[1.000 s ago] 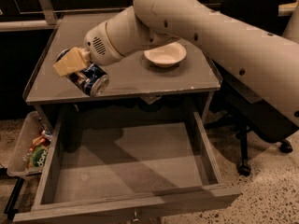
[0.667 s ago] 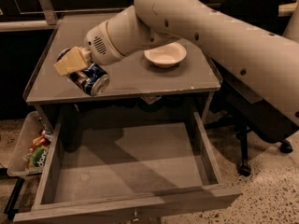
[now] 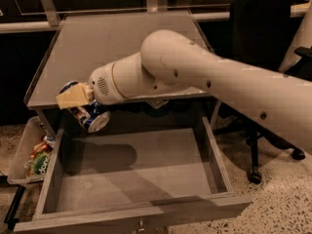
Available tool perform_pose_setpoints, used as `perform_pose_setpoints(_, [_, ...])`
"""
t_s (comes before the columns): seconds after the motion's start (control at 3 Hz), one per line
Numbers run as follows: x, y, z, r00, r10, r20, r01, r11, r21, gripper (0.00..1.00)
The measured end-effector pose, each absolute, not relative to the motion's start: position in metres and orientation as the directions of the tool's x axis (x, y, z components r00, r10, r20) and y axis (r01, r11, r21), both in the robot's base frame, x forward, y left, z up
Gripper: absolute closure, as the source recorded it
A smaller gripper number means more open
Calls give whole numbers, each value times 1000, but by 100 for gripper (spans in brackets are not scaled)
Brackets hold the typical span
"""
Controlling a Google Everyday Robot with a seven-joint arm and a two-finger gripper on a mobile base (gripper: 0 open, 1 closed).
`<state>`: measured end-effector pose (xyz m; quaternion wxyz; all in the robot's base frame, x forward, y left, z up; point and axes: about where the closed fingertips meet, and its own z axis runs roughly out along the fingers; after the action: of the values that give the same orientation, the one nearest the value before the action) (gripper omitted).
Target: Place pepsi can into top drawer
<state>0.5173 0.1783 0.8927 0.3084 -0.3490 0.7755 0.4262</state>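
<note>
Snack packets [image 3: 38,156] sit in a clear plastic bin [image 3: 19,152] on the floor at the far left, just beside the drawer's left wall; the frame edge cuts off part of the bin, and we cannot read most of the wrappers.

Next comes the gripper [image 3: 77,101], hanging past the front edge of the table [image 3: 122,43] and over the left rear corner of the open drawer [image 3: 146,172]. We take it to be clamped on the pepsi can [image 3: 93,119]: the can is tilted in mid-air with nothing under it but the drawer floor, so only the grip can be holding it. One tan finger [image 3: 72,96] lies across the can; the other is hidden behind it. The can's silver end points down and to the right, and we cannot make out the logo.

We judge the carry to be nearly over, with lowering and release left to do.

Further right, the thick white arm [image 3: 204,77] crosses the table's front edge and hides whatever lies behind it. The drawer's small pull [image 3: 141,224] is cut off at the bottom. A dark office chair [image 3: 263,33] stands at the far right, mostly in shadow.
</note>
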Motion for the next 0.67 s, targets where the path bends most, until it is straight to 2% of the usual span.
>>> perform_pose_setpoints(0.33, [501, 176, 845, -629, -215, -747, -744, 446, 498, 100])
perform_pose_setpoints(0.67, [501, 176, 845, -629, -215, -747, -744, 446, 498, 100])
